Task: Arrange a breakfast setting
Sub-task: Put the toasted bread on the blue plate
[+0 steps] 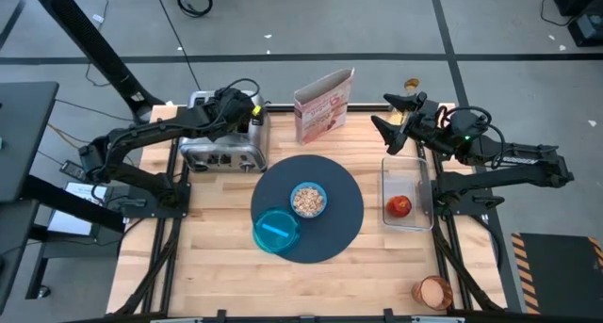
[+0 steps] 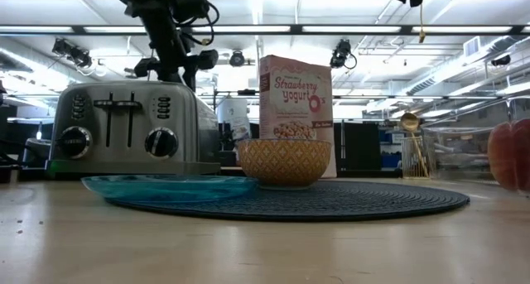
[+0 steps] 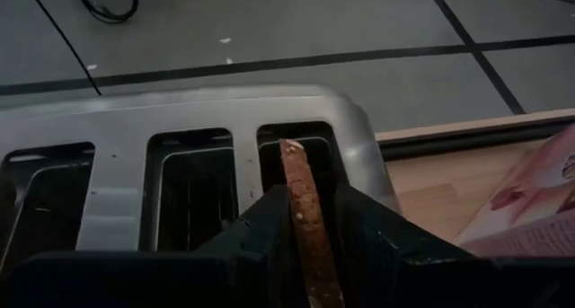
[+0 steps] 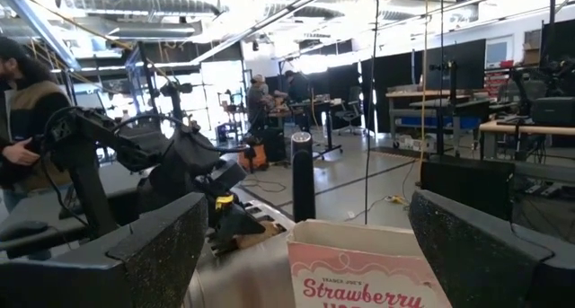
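The toast slice point(image 3: 304, 220) shows edge-on between the fingers of my left gripper point(image 3: 301, 205), which is part open around it above the silver toaster point(image 1: 224, 146) at the table's far left. A round dark mat point(image 1: 341, 202) lies mid-table. On it stand a small blue-rimmed amber bowl point(image 1: 307, 200) of cereal and a teal plate point(image 1: 275, 232) that overlaps its near left edge. The red fruit point(image 1: 399, 206) lies in a clear container point(image 1: 407, 169) on the right. An amber cup point(image 1: 433, 291) stands near right. My right gripper point(image 1: 388, 118) hovers open at the far right, with nothing between its fingers. My left gripper straddles the toast slice's two flat faces point(image 3: 296, 214) with its two fingers point(image 3: 260, 220). The fingers slant down toward the toaster from above. The slice stands on edge in the toaster. It sits in the toaster slot point(image 3: 316, 151) nearest the cereal box.
A pink yogurt cereal box point(image 1: 323, 104) stands upright at the far middle, between the toaster and my right arm. A gold spoon point(image 2: 408, 122) shows at the far right. Bare wood lies along the table's near edge. People and other arms show in the room beyond.
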You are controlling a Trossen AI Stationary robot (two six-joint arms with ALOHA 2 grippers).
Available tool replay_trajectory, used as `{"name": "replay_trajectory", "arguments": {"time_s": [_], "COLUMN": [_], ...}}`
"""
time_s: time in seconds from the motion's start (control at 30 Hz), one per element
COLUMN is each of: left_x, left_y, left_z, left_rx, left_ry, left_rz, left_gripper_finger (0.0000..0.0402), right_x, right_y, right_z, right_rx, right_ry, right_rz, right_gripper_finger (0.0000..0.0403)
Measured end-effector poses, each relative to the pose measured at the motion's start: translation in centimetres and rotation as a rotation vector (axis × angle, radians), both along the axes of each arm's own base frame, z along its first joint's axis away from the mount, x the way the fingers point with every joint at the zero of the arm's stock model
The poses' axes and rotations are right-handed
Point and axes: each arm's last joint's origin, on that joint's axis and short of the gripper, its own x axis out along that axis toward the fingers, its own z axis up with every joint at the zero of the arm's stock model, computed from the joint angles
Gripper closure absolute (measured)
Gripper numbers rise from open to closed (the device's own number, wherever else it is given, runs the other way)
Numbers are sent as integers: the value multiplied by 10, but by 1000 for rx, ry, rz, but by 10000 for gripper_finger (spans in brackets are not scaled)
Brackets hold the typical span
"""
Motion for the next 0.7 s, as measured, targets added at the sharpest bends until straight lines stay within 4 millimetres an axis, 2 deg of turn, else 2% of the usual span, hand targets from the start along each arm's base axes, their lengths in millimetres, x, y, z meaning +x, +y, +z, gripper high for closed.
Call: {"name": "replay_trajectory", "arguments": {"time_s": [0.7], "left_x": [-2], "left_y": [0], "left_z": [-4], "left_rx": [-48], "left_ry": [20], "left_rz": [-29], "left_gripper_finger": [299], "right_x": [0], "right_y": [1], "right_z": [0], "right_rx": [-51], "right_ry": [22], "right_rz": [16], "right_gripper_finger": [24]}}
